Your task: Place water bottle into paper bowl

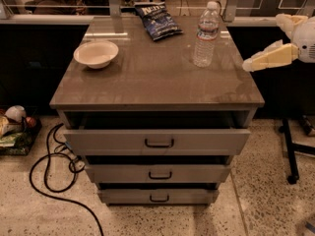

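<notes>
The water bottle (206,34), clear and ribbed with a white cap and pale label, stands upright at the back right of the brown cabinet top (157,77). The paper bowl (96,54), shallow and cream-white, sits empty at the back left of the same top. My gripper (247,65) is a cream-coloured wedge coming in from the right edge of the view, just off the cabinet's right side. It is to the right of the bottle, a little lower in the view, and apart from it.
A dark blue crinkled snack bag (157,20) lies at the back middle of the top. Three drawers (158,141) below stand partly pulled out. A black cable (49,176) loops on the floor at the left. A black stand leg (290,151) is at the right.
</notes>
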